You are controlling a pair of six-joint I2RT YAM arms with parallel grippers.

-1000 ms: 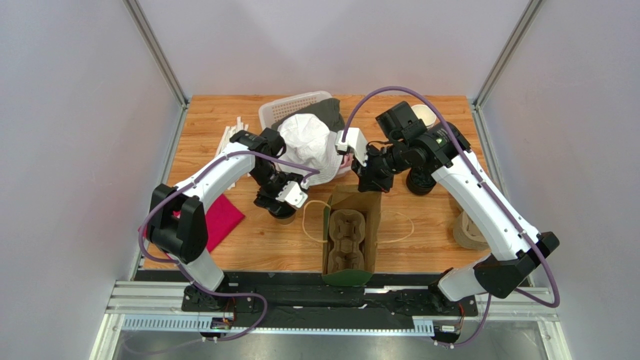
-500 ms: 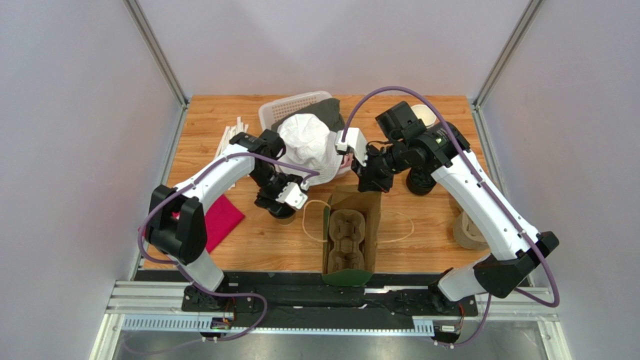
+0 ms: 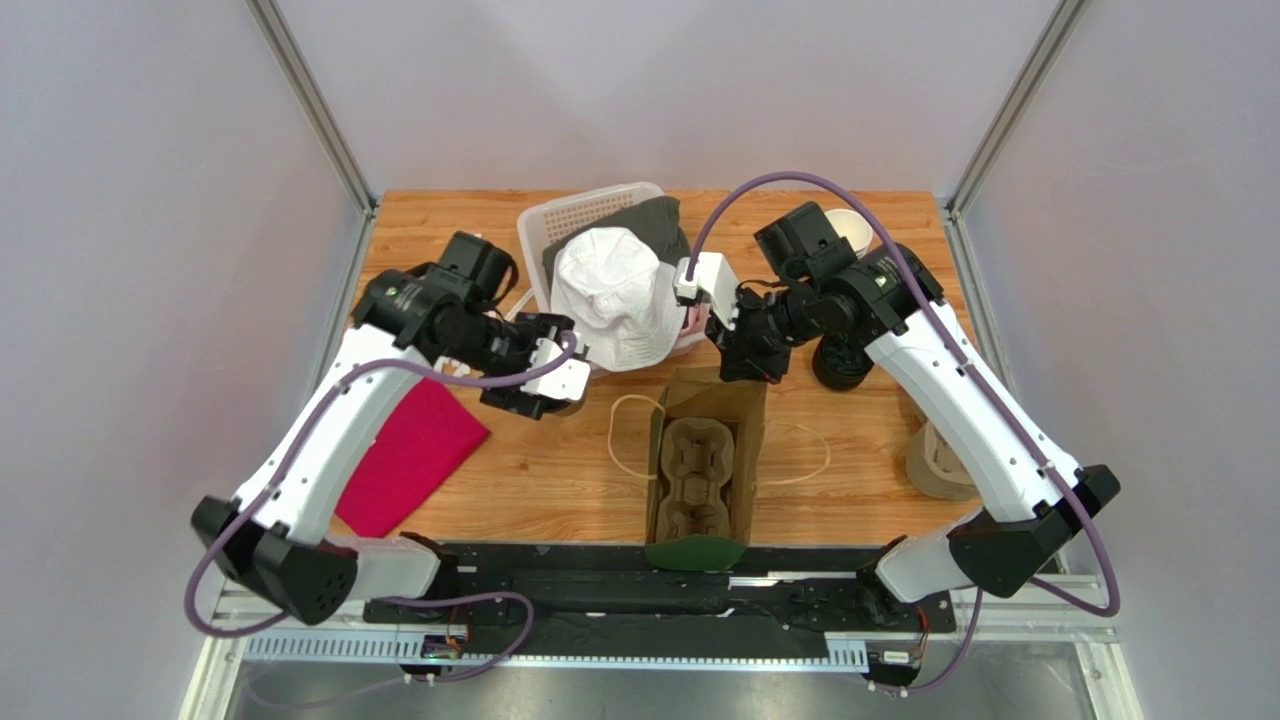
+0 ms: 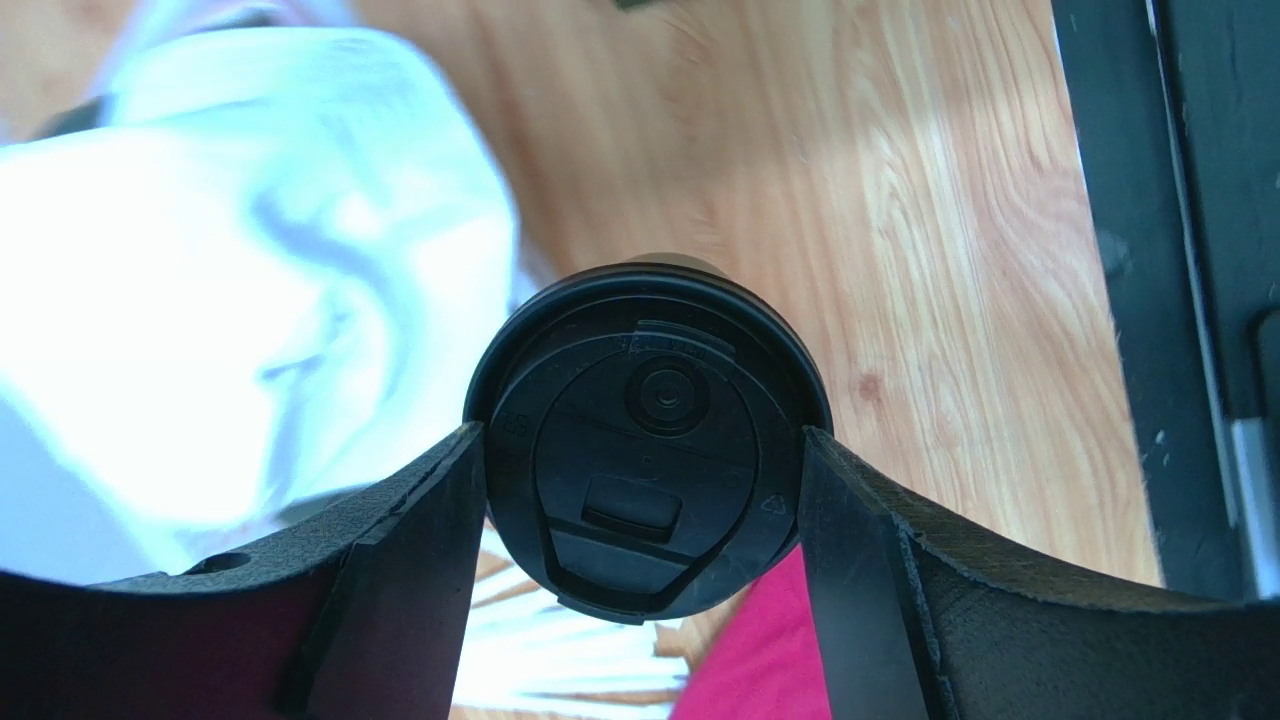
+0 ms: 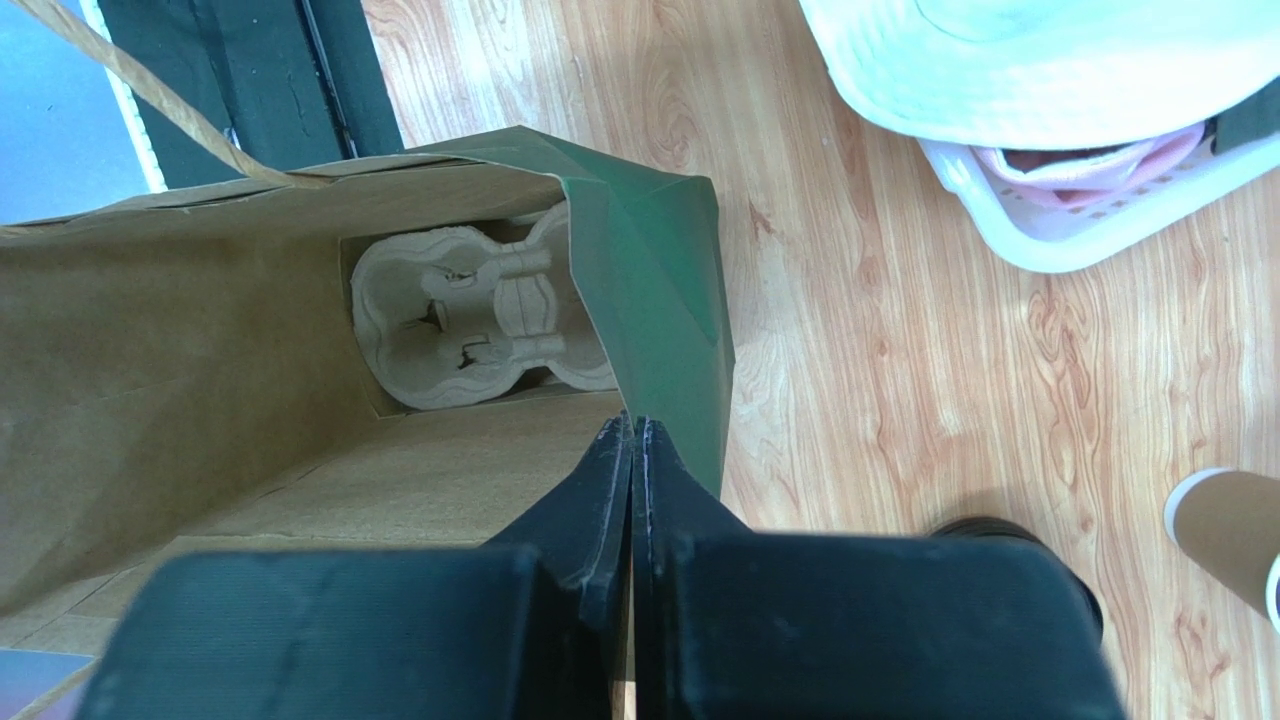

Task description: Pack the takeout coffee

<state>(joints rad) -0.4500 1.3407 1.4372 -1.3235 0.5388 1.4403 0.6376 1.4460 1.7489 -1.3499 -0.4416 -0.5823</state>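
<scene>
left gripper (image 4: pixel 643 438): pinching takeout coffee (image 4: pixel 646 495) | right gripper (image 5: pixel 633 431): pressed together on paper bag (image 5: pixel 226 345) rim

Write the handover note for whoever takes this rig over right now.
Left gripper: closed on the lidded coffee cup, one finger on each side of the lid, left of the paper bag. The cup is off the table.
Right gripper: shut, pinching the bag's far rim.
The bag stands open, with a cup carrier at its bottom, slots empty.
Done: cup lidded and gripped, bag opened.
Left: carry the cup over the bag, lower it into a carrier slot, let go.
</scene>
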